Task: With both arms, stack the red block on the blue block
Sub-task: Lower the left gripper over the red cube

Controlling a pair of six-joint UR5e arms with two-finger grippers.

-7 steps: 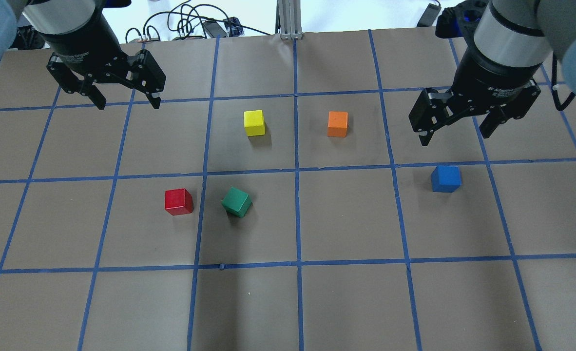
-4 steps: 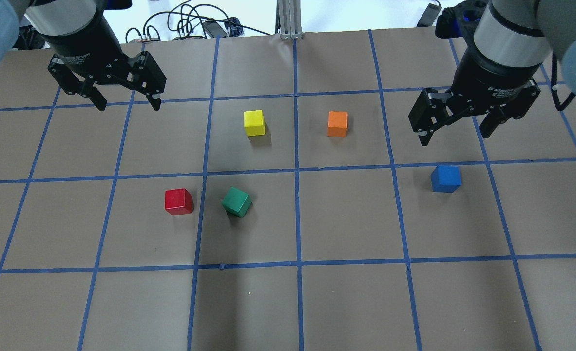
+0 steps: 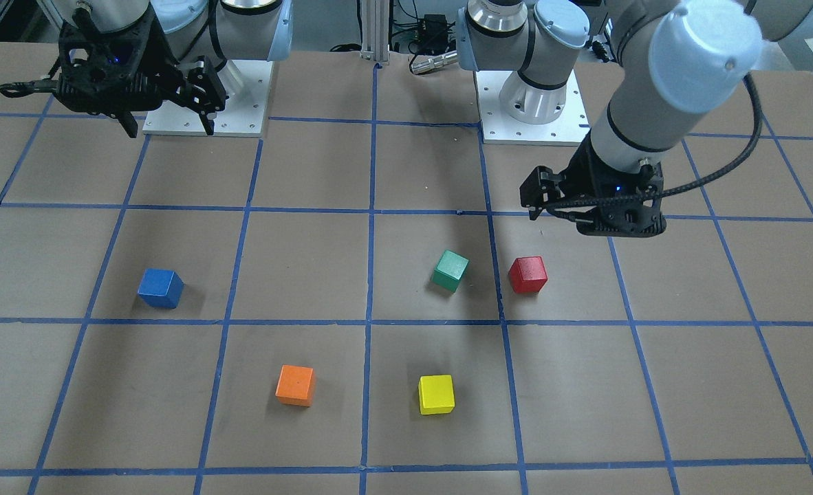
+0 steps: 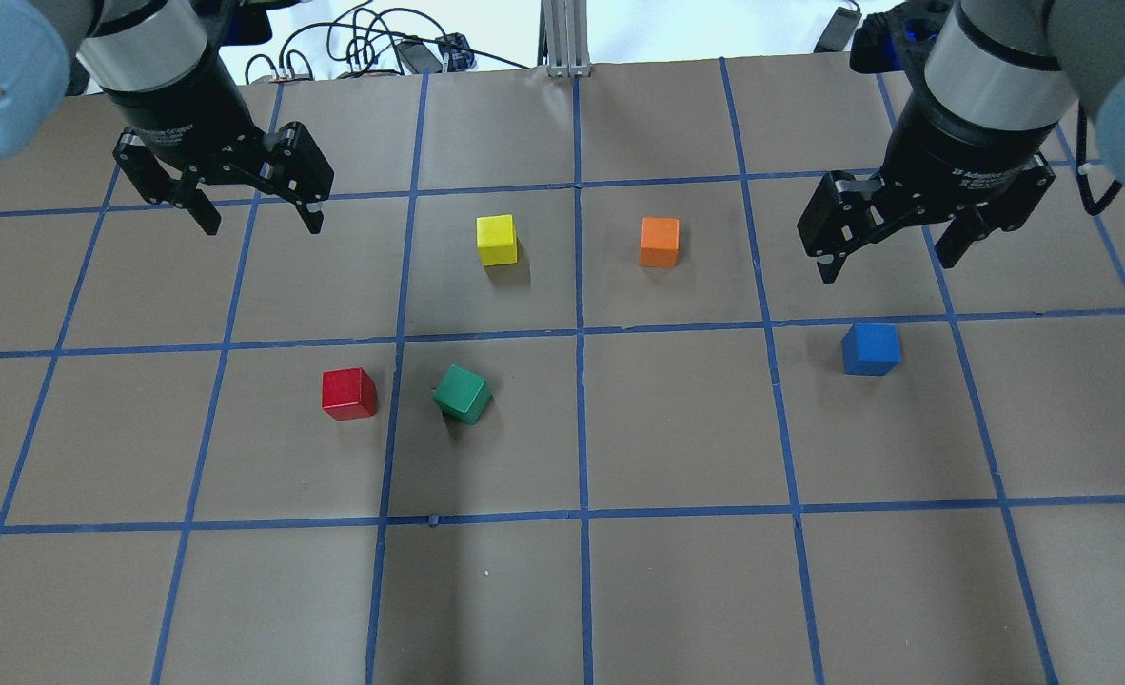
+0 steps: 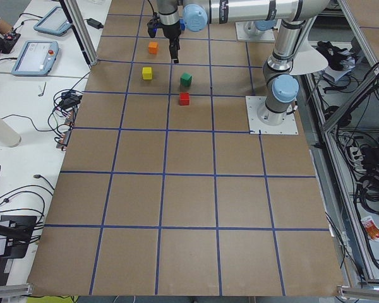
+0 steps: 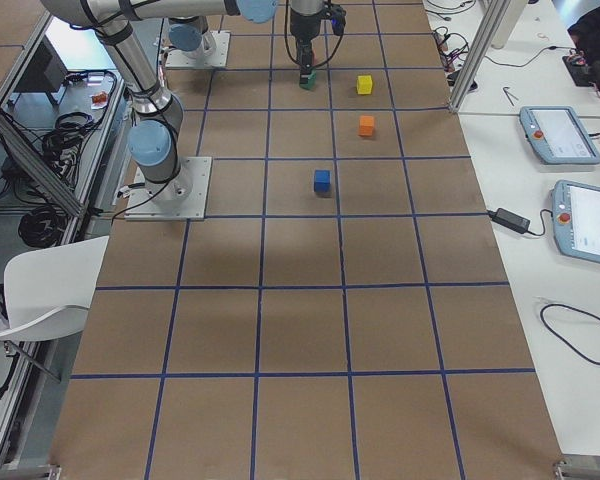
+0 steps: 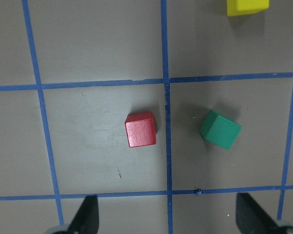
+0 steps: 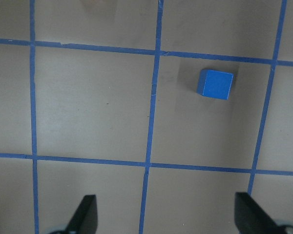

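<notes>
The red block (image 4: pixel 349 393) lies on the brown table to the left of centre; it also shows in the left wrist view (image 7: pixel 140 129). The blue block (image 4: pixel 871 348) lies at the right and shows in the right wrist view (image 8: pixel 216 84). My left gripper (image 4: pixel 263 226) is open and empty, hovering behind and to the left of the red block. My right gripper (image 4: pixel 888 269) is open and empty, hovering just behind the blue block. Both blocks lie apart, untouched.
A green cube (image 4: pixel 463 394) sits tilted just right of the red block. A yellow cube (image 4: pixel 497 239) and an orange cube (image 4: pixel 660 242) lie further back near the middle. Cables (image 4: pixel 363 48) and a metal post (image 4: pixel 567 38) stand at the far edge.
My left gripper has moved a little straight down, still open. The right arm and all the cubes have stayed put.
</notes>
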